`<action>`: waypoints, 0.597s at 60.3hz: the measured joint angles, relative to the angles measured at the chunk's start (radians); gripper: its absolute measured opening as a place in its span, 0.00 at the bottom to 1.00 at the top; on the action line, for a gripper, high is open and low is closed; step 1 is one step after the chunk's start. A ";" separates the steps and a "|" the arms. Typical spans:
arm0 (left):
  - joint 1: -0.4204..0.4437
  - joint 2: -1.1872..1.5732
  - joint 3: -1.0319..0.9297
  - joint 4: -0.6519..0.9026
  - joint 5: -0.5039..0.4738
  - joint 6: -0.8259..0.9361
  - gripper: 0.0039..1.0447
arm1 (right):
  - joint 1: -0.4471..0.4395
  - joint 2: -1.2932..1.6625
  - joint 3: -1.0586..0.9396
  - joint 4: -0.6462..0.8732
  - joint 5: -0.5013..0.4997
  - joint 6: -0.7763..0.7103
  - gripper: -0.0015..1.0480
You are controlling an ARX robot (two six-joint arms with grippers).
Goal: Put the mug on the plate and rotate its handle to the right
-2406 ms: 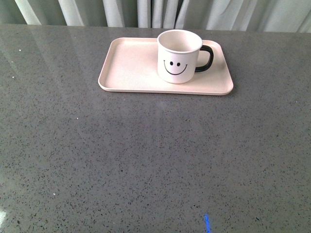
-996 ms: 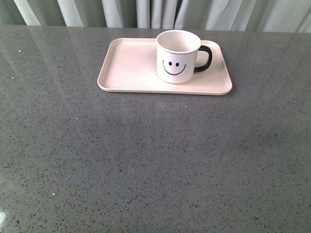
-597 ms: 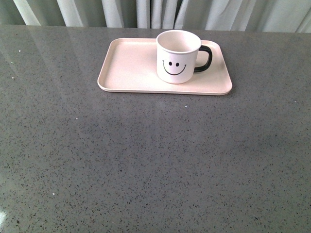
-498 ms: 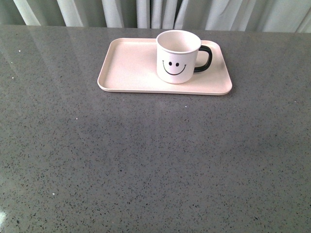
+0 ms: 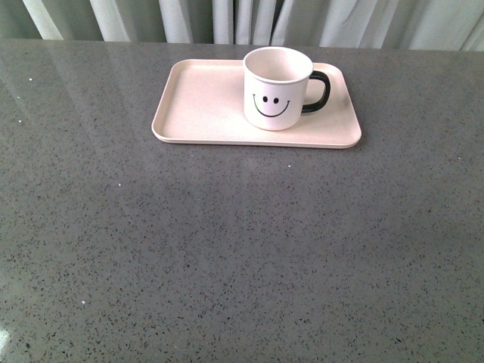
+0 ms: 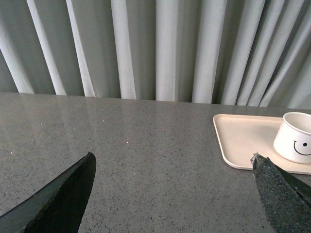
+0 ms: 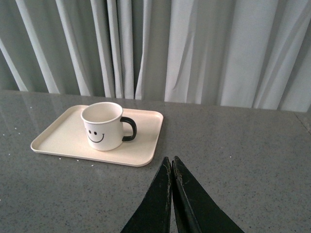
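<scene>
the mug (image 5: 277, 89) sat upright on the plate (image 5: 204, 106), over toward the plate's right half, smiley face toward the robot and the handle (image 5: 319, 91) sticking out to the right. the plate rested flat on the grey speckled bench (image 5: 242, 249) near the far edge, with pale curtains (image 5: 227, 19) behind it. neither arm showed in the front view. the left end effector (image 6: 175, 194) was spread wide with nothing in it, and the right end effector (image 7: 172, 167) was clenched tight with nothing between its fingers, well apart from the plate.
</scene>
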 joint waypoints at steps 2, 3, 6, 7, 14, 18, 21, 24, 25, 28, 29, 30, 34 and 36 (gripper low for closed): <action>0.000 0.000 0.000 0.000 0.000 0.000 0.91 | 0.000 -0.009 0.000 -0.010 0.000 0.000 0.02; 0.000 0.000 0.000 0.000 0.000 0.000 0.91 | 0.000 -0.012 0.000 -0.012 0.000 0.000 0.02; 0.000 0.000 0.000 0.000 0.000 0.000 0.91 | 0.000 -0.027 0.000 -0.027 0.000 0.000 0.02; 0.000 0.000 0.000 0.000 0.000 0.000 0.91 | 0.000 -0.039 0.000 -0.039 0.000 0.000 0.02; 0.000 0.000 0.000 0.000 0.000 0.000 0.91 | 0.000 -0.171 0.000 -0.190 -0.002 0.000 0.02; 0.000 0.000 0.000 0.000 0.000 0.000 0.91 | 0.000 -0.190 0.000 -0.196 -0.001 0.000 0.02; 0.000 0.000 0.000 0.000 0.000 0.000 0.91 | 0.000 -0.192 0.000 -0.197 -0.002 0.000 0.02; 0.000 0.000 0.000 0.000 0.000 0.000 0.91 | 0.000 -0.192 0.000 -0.198 -0.002 0.000 0.04; 0.000 0.000 0.000 0.000 0.000 0.000 0.91 | 0.000 -0.192 0.000 -0.198 -0.002 0.000 0.07; 0.000 0.000 0.000 0.000 0.000 0.000 0.91 | 0.000 -0.193 0.000 -0.198 -0.002 0.000 0.19; 0.000 0.000 0.000 0.000 0.000 0.000 0.91 | 0.000 -0.193 0.000 -0.198 -0.002 0.000 0.22; 0.000 0.000 0.000 0.000 0.000 0.000 0.91 | 0.000 -0.193 0.000 -0.198 -0.002 0.000 0.27; 0.000 0.000 0.000 0.000 0.000 0.000 0.91 | 0.000 -0.193 0.000 -0.198 -0.002 0.000 0.42; 0.000 0.000 0.000 0.000 0.000 0.000 0.91 | 0.000 -0.193 0.000 -0.198 -0.002 0.000 0.51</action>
